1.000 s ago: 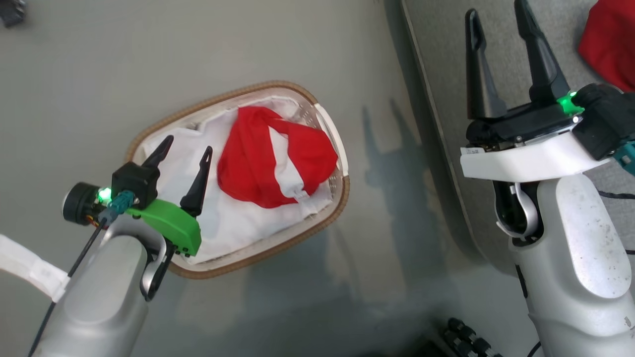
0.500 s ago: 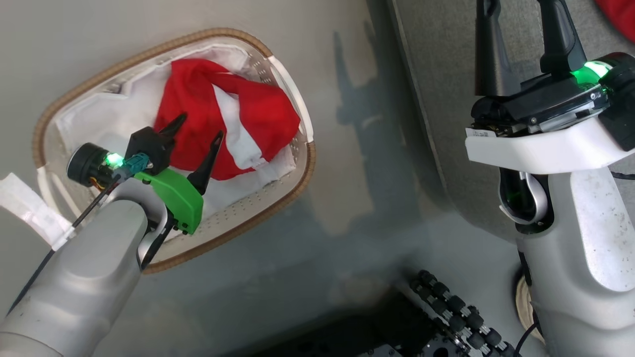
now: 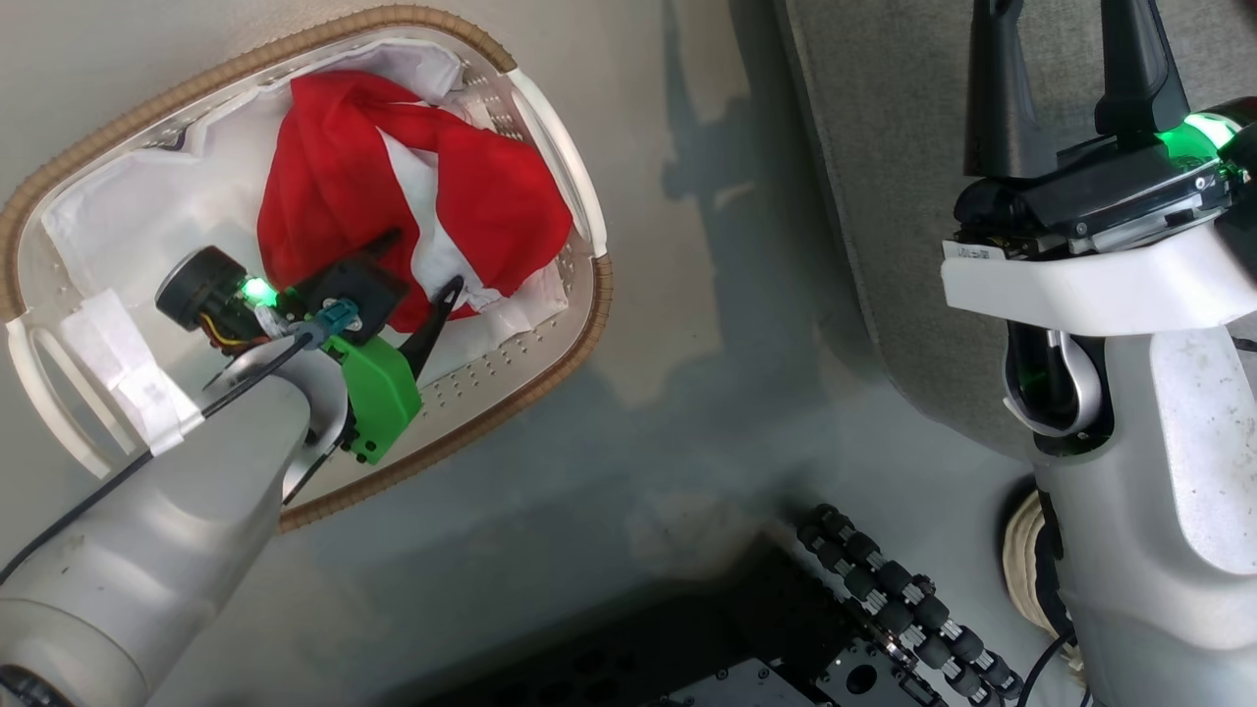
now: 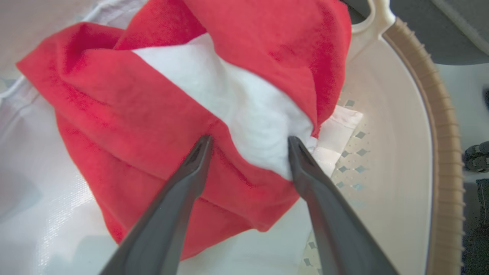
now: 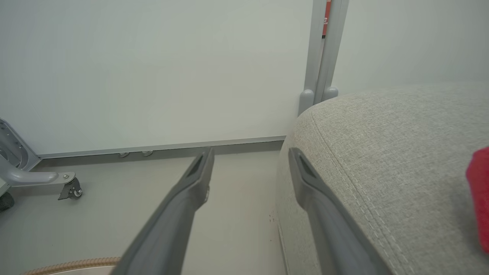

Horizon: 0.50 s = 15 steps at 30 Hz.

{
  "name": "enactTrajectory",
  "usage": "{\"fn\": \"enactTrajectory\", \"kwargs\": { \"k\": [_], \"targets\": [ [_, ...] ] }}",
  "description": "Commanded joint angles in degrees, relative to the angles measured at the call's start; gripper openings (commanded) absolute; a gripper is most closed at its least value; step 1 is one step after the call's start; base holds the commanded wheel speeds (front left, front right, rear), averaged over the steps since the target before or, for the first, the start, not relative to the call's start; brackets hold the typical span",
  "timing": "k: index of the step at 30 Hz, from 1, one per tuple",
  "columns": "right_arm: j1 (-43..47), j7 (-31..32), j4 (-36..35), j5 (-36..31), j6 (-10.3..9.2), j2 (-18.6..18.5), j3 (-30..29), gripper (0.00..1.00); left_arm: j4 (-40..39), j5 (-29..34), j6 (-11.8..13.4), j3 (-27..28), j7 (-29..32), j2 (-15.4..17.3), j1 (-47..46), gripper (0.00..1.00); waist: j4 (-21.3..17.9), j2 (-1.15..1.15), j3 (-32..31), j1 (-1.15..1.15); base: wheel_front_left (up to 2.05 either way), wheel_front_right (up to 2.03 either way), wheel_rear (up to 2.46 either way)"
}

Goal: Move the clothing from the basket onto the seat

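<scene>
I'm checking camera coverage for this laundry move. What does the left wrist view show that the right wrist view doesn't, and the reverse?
Left wrist view: the open left gripper against the red-and-white clothing, lying on a white liner inside the basket. Right wrist view: the open right gripper before the grey seat, a wall and a caster. Shared: the basket's woven rim, and red fabric, since another red piece rests on the seat.

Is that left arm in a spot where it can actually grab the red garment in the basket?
Probably yes. The left gripper is open and straddles a fold of the clothing inside the basket; nothing lies between it and the fabric.
</scene>
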Motion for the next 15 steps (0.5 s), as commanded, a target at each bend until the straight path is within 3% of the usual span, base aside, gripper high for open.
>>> {"fn": "enactTrajectory", "kwargs": {
  "k": [1, 10, 11, 12, 13, 14, 15],
  "targets": [
    [-0.2, -0.27, -0.26, -0.31, -0.08, -0.16, -0.22, 1.0, 1.22, 1.53, -0.16, 0.04, -0.04, -0.33, -1.73, 1.0, 0.25, 0.0, 0.2, -0.01, 0.0, 0.0, 0.0],
    [1.17, -0.27, 0.07, -0.65, -0.08, -0.16, -0.02, 1.0, 9.03, 4.7, -0.06, 2.63, -0.04, -3.69, -1.07, 1.0, 0.3, 0.0, -0.11, -0.01, 0.0, 0.0, 0.0],
    [1.28, -0.27, 0.12, -0.6, -0.08, -0.16, -0.03, 1.0, 9.61, 4.74, -0.07, 2.74, -0.04, -3.81, -0.91, 0.83, 0.28, 0.0, -0.16, -0.01, 0.0, 0.0, 0.0],
    [1.37, -0.27, 0.18, -0.48, -0.08, -0.16, -0.03, 1.0, 10.08, 4.88, -0.1, 2.89, -0.04, -3.93, -0.83, 0.44, 0.27, 0.0, -0.22, -0.01, 0.0, 0.0, 0.0],
    [1.39, -0.27, 0.22, -0.41, -0.08, -0.16, 0.0, 1.0, 10.33, 4.96, -0.11, 3.01, -0.04, -4.0, -0.8, 0.33, 0.26, 0.0, -0.27, -0.01, 0.0, 0.0, 0.0],
    [1.39, -0.27, 0.32, -0.3, -0.08, -0.16, 0.03, 1.0, 10.42, 5.02, -0.12, 3.04, -0.04, -3.96, -0.66, 0.0, 0.25, 0.0, -0.33, -0.01, 0.0, 0.0, 0.0],
    [1.38, -0.27, 0.41, -0.18, -0.08, -0.16, 0.05, 1.0, 10.42, 4.98, -0.13, 3.03, -0.04, -3.83, -0.47, 0.0, 0.22, 0.0, -0.42, -0.01, 0.0, 0.0, 0.0]
  ]
}}
